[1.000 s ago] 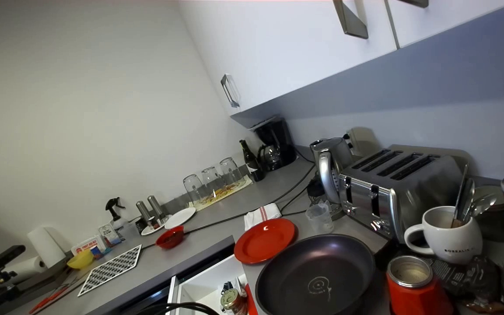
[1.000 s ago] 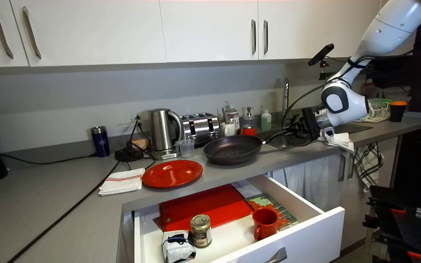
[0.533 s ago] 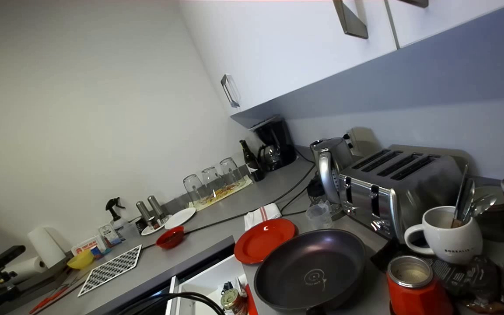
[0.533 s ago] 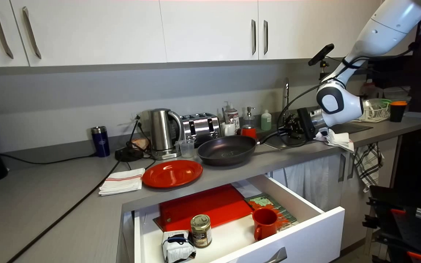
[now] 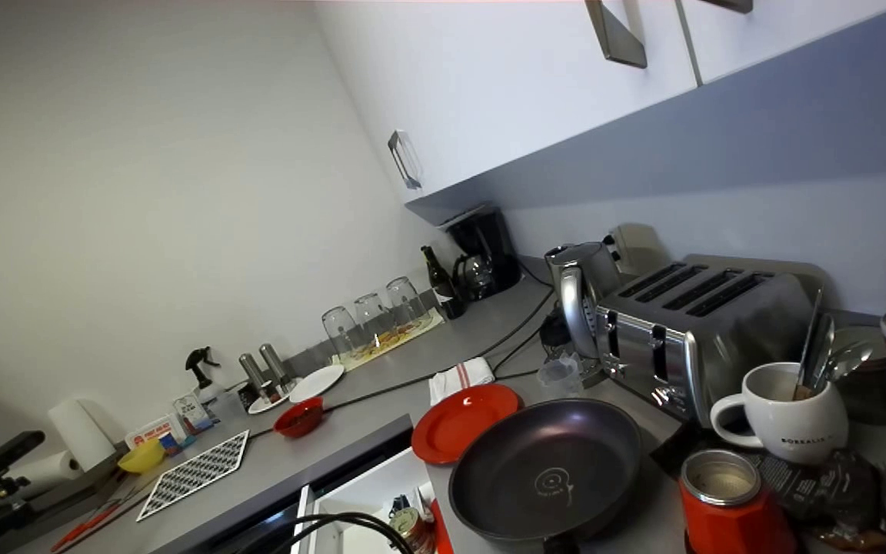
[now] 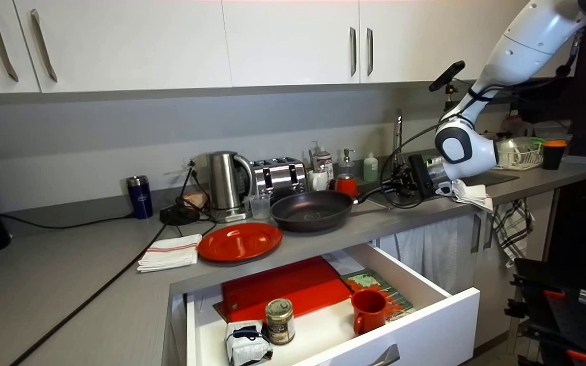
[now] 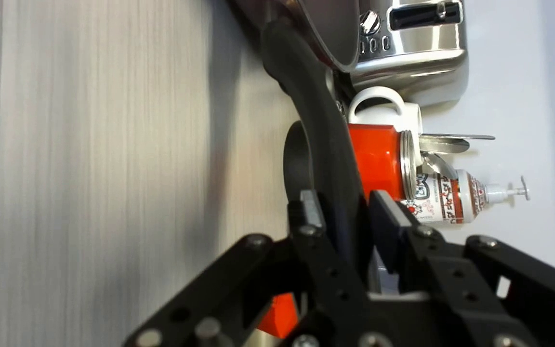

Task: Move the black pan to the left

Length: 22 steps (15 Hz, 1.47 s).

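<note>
Black pan (image 6: 312, 211): position and hold?

— On or just above the surface (image 6: 44, 254), contact unclear; in front of the toaster (image 6: 281, 178), near the red plate (image 6: 240, 243). Pincer (image 7: 346, 205) grasping the pan's handle (image 7: 318, 111), pads (image 7: 312, 208) on both sides.

— Risks?

— If left means plateward, a low slide could shove the plate or tip the plastic cup (image 6: 260, 207) near the pan. Also judged possible: handle twisting between the pads, caused by the pan's weight sitting well off the grip.

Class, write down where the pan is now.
In both exterior views, the pan is just right of the red plate and in front of the toaster. The claw grips its handle.
</note>
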Tool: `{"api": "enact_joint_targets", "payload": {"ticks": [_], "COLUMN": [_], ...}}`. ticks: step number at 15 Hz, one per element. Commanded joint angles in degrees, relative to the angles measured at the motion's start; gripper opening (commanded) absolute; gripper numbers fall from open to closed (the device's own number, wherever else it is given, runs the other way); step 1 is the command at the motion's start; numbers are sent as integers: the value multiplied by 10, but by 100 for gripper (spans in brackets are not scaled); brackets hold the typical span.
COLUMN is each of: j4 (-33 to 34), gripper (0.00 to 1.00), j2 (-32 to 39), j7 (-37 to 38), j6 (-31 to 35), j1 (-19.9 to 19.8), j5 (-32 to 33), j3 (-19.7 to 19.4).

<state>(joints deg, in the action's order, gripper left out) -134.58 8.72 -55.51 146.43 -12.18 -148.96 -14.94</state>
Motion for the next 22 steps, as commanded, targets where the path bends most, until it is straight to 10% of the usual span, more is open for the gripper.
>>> {"api": "enact_joint_targets", "payload": {"ticks": [1, 7, 9, 15, 22], "j4": [26, 44, 46, 43, 14], "gripper": [10, 10, 56, 99, 100], "j2": [18, 34, 36, 29, -5], "j7": [24, 24, 20, 18, 1], "j6": [-19, -18, -19, -20, -33], "j1": [16, 37, 43, 53, 53], "j5": [2, 2, 2, 2, 3], "j3": [1, 2, 3, 2, -1]}}
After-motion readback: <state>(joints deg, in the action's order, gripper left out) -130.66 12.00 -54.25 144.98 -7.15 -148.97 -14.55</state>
